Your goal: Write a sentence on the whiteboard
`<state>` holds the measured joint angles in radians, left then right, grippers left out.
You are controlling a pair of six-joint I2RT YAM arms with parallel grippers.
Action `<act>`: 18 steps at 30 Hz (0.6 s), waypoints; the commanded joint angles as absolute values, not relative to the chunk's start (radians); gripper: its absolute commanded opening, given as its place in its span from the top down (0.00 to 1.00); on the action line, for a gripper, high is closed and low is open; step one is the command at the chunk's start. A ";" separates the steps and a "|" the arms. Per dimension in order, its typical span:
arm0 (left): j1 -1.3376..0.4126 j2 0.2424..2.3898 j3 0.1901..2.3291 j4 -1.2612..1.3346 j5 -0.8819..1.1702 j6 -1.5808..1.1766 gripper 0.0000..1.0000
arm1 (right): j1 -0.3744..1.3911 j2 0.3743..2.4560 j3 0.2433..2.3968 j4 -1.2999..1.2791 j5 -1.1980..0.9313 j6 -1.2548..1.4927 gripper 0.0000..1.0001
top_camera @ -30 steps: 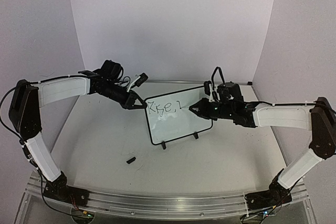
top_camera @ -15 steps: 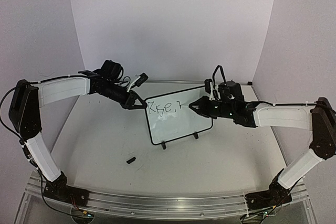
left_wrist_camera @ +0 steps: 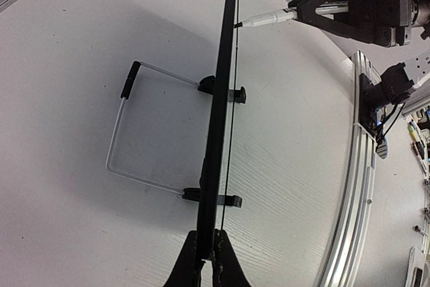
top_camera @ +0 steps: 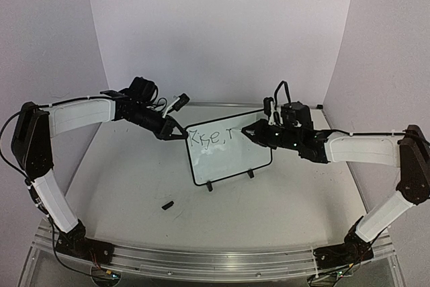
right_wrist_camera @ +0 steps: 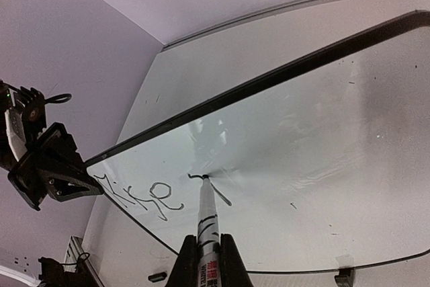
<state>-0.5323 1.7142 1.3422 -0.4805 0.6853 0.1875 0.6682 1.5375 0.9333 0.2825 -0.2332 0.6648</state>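
Note:
The whiteboard (top_camera: 232, 156) stands tilted on two black feet in the middle of the table. Dark lettering (top_camera: 209, 138) runs along its top line, reading roughly "Rise, r". My left gripper (top_camera: 180, 135) is shut on the board's upper left edge; in the left wrist view it (left_wrist_camera: 207, 255) clamps the black frame (left_wrist_camera: 218, 112) edge-on. My right gripper (top_camera: 259, 135) is shut on a white marker (right_wrist_camera: 207, 223). The marker's tip touches the board at the newest stroke (right_wrist_camera: 198, 178), right of the earlier letters (right_wrist_camera: 144, 198). The marker also shows in the left wrist view (left_wrist_camera: 265, 19).
A small black marker cap (top_camera: 167, 204) lies on the table in front of the board. A wire stand (left_wrist_camera: 127, 139) props the board from behind. White walls enclose the back and sides. An aluminium rail (top_camera: 215, 260) runs along the near edge.

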 commanded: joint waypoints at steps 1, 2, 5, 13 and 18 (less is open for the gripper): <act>-0.554 1.731 1.347 -0.570 0.615 0.250 1.00 | 0.659 1.509 0.927 0.335 -0.154 0.687 1.00; -0.554 1.732 1.347 -0.569 0.615 0.251 1.00 | 0.659 1.508 0.923 0.335 -0.149 0.691 1.00; -0.554 1.732 1.347 -0.570 0.615 0.251 1.00 | 0.660 1.497 0.913 0.334 -0.145 0.694 1.00; -0.555 1.729 1.347 -0.570 0.613 0.252 1.00 | 0.658 1.431 0.879 0.336 -0.189 0.664 1.00; -0.555 1.730 1.348 -0.571 0.614 0.252 1.00 | 0.660 1.431 0.865 0.330 -0.213 0.662 1.00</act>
<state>-0.5384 1.7142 1.3456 -0.4825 0.6841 0.1942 0.6627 1.4559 0.8765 0.2991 -0.2000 0.6771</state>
